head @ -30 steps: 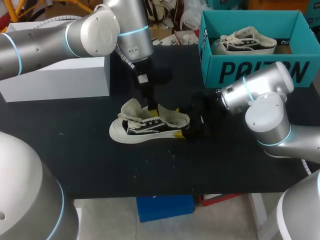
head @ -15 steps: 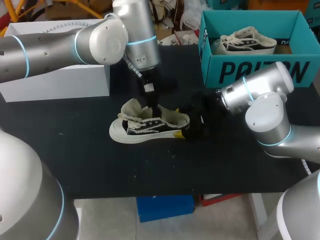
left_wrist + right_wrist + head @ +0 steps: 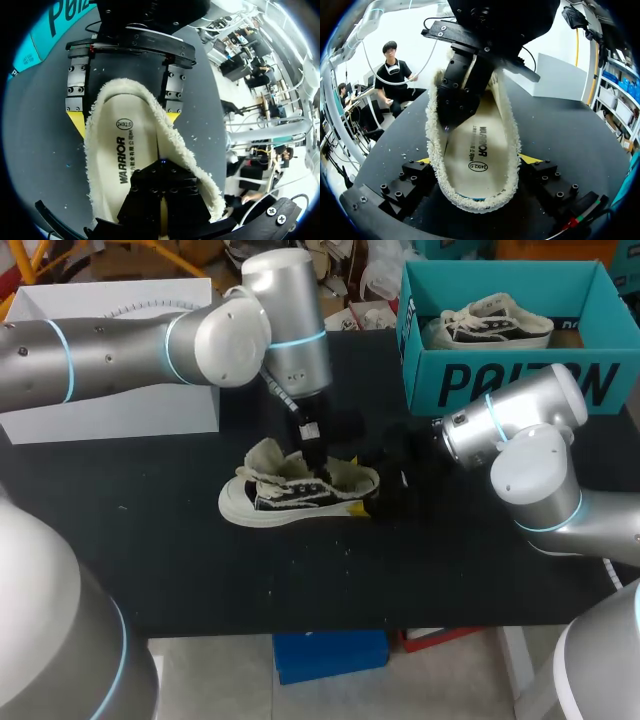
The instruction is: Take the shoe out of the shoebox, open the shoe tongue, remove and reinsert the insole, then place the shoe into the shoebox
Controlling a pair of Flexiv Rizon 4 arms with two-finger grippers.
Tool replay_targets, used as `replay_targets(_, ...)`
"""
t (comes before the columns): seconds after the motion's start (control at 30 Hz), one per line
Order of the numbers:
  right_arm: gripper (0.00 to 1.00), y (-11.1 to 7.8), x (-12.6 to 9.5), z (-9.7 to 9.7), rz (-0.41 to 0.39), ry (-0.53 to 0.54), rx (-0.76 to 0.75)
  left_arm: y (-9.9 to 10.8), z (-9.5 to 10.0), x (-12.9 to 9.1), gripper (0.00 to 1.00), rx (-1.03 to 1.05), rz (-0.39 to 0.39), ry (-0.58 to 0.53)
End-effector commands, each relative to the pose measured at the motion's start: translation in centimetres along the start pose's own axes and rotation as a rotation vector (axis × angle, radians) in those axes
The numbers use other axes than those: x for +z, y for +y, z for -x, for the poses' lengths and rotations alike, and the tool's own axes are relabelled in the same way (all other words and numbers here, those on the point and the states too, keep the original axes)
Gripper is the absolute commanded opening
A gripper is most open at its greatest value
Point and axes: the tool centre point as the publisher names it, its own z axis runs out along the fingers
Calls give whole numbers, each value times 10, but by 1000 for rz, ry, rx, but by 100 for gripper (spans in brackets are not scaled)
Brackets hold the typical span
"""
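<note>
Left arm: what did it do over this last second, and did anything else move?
The left gripper swung right and down to the opening of the shoe. The right gripper stayed clamped on the shoe's heel; shoe and shoebox did not move.

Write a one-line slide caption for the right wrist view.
Right gripper clasps the fleece-edged shoe from both sides while the left gripper touches the insole's printed top face.

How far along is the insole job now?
Done: shoe out of the shoebox, tongue open. In hand: right gripper clamps it, left gripper is at the insole; I cannot tell whether it was already removed. Left: finishing the insole, boxing the shoe.
</note>
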Motion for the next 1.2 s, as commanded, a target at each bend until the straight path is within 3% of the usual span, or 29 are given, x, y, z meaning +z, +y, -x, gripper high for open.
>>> replay_targets(0.03,0,-1,1,2,-1,-1,2,-4,-2,11,0,-10,16,-20)
replay_targets(0.37,0,-1,1,2,-1,-1,2,-1,0,15,0,-22,19,-42)
replay_targets(0.47,0,-1,1,2,-1,-1,2,1,0,13,23,-28,15,-53)
replay_targets(0.63,0,-1,1,2,-1,-1,2,5,1,12,38,-41,13,-68)
replay_targets(0.8,0,-1,1,2,-1,-1,2,8,4,16,36,-48,28,-86)
replay_targets(1.2,0,-1,1,2,-1,-1,2,17,16,30,30,-102,143,-226)
